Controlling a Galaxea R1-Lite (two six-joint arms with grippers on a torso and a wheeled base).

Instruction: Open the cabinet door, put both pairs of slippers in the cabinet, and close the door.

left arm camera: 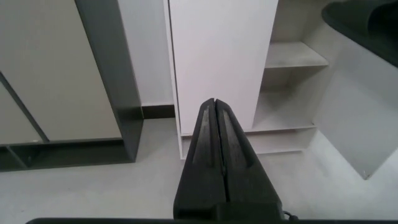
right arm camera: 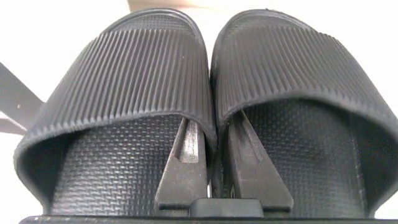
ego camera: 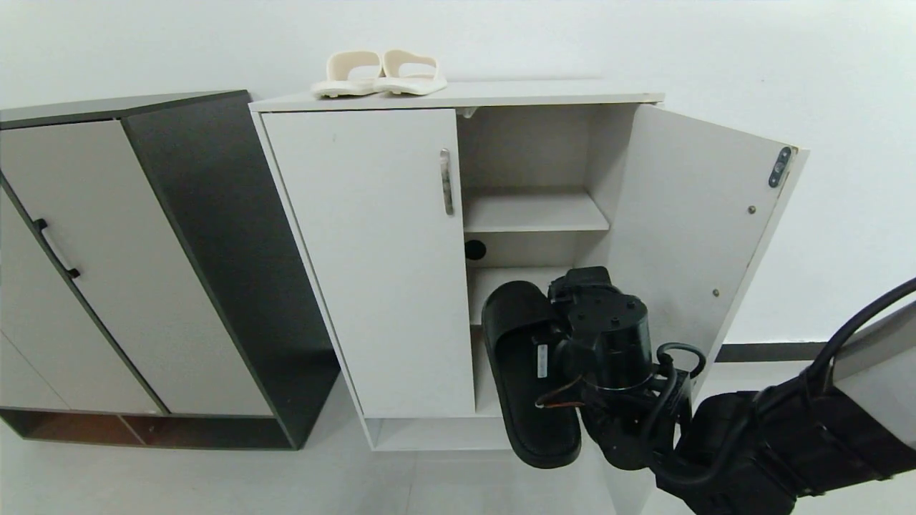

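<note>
Black slippers (ego camera: pixel 526 372) hang before the cabinet's (ego camera: pixel 372 272) open half, level with its lower shelf (ego camera: pixel 508 280), inner walls pinched together by the fingers of the right gripper (right arm camera: pixel 214 143), likely so both go in at once. Left gripper (left arm camera: pixel 214 109) has its fingers clenched on nothing, before the cabinet. Beige slippers (ego camera: pixel 379 73) wait atop it.

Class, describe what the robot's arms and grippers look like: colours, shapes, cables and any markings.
The right arm is black with bulky matte casings; its wrist ends in a glossy round housing dotted with small screw holes. Black cables loop beside it. The left gripper has two long black fingers, grooved lengthwise, tapering to a tip. The right gripper has dark wedge-shaped fingers.
</note>
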